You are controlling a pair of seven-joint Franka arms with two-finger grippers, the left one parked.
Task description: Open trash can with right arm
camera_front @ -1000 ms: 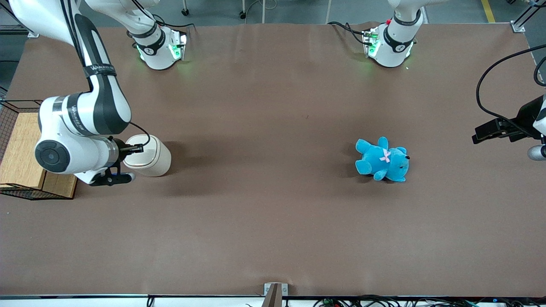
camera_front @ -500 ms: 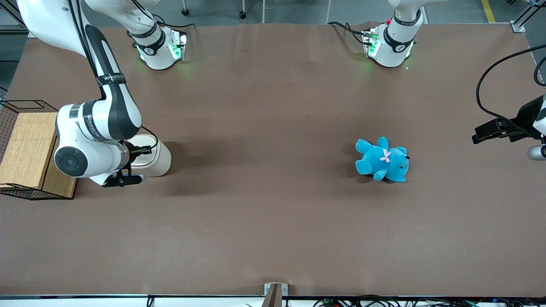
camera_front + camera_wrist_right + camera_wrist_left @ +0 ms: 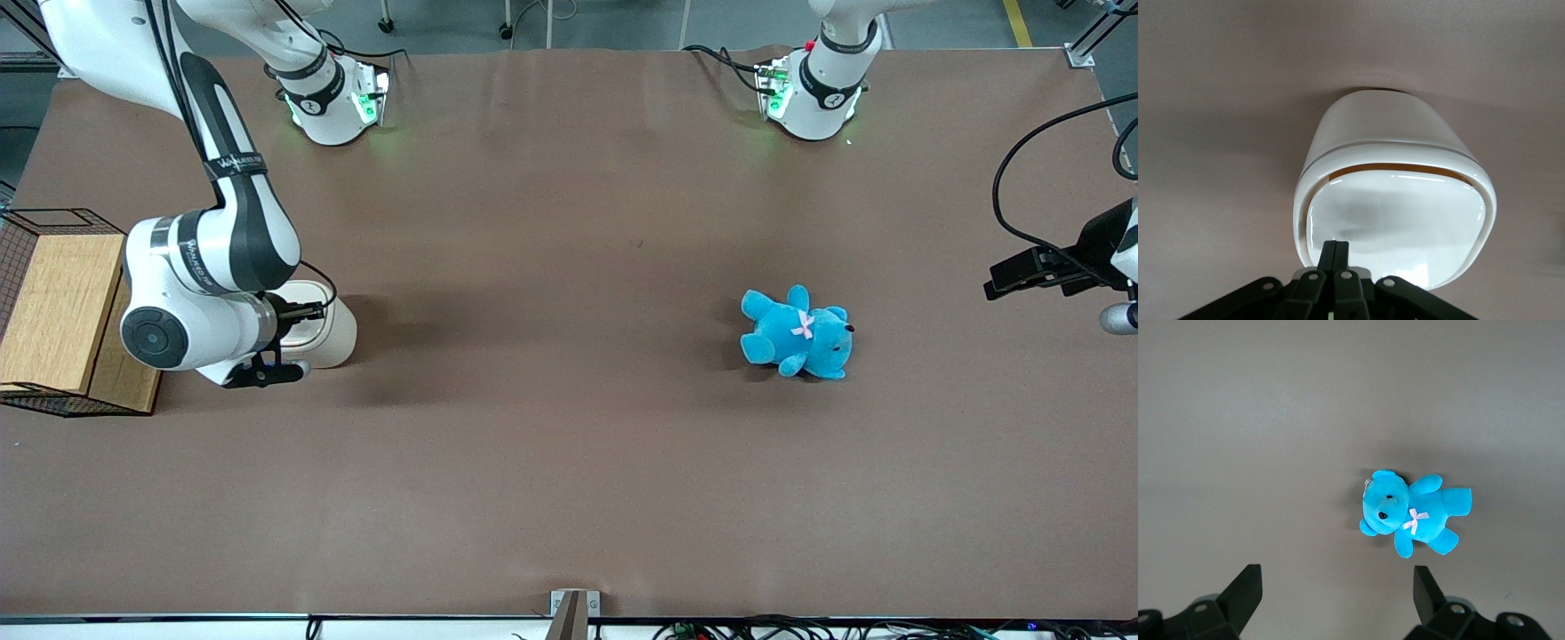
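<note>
The cream-white trash can (image 3: 333, 331) stands on the brown table toward the working arm's end, partly covered by the right arm's wrist (image 3: 191, 324). In the right wrist view the trash can (image 3: 1391, 173) fills the middle, with its glossy lid (image 3: 1405, 220) facing the camera. A thin tan-brown slit (image 3: 1398, 170) shows along one edge of the lid. My right gripper (image 3: 1335, 251) is shut, with its two fingertips together on the lid near the rim. The fingertips themselves are hidden in the front view.
A wooden box in a black wire basket (image 3: 53, 311) stands beside the arm's wrist at the table's end. A blue teddy (image 3: 797, 334) lies toward the parked arm's end; it also shows in the left wrist view (image 3: 1411, 513).
The right arm's wrist has moved sideways over the trash can, away from the wire basket, and now covers more of the lid.
</note>
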